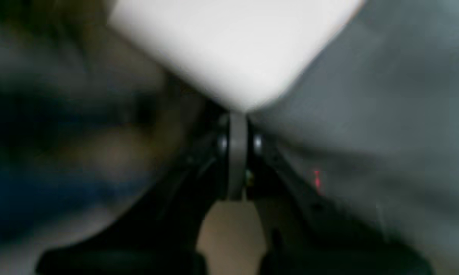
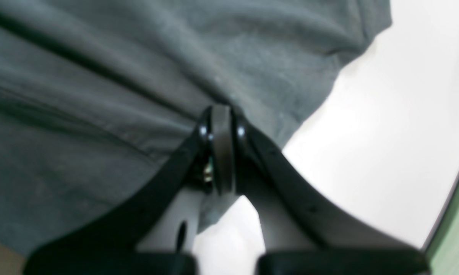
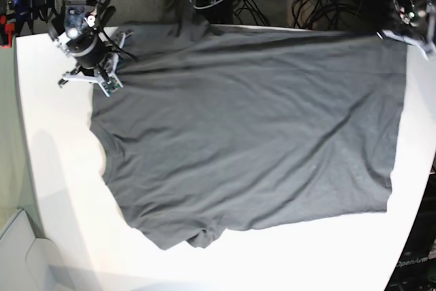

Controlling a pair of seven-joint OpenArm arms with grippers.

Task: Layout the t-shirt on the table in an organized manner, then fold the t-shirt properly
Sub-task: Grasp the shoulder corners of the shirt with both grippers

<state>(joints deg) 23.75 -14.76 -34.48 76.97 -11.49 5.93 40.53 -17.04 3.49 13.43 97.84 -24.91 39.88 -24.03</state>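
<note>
Looking mostly spread already: t-shirt (image 3: 252, 134) on the tabletop (image 3: 61, 189), both end effectors (image 2: 221, 114) (image 1: 237, 118) pinching cloth, left blurry though; I've folding left.

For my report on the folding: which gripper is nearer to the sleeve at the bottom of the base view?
Right. The right gripper clamps the t-shirt directly above that sleeve; the left gripper clamps the opposite far corner.

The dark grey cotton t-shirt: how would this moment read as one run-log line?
dark grey cotton t-shirt: spread on white table | left gripper: shut on t-shirt | right gripper: shut on t-shirt
</note>
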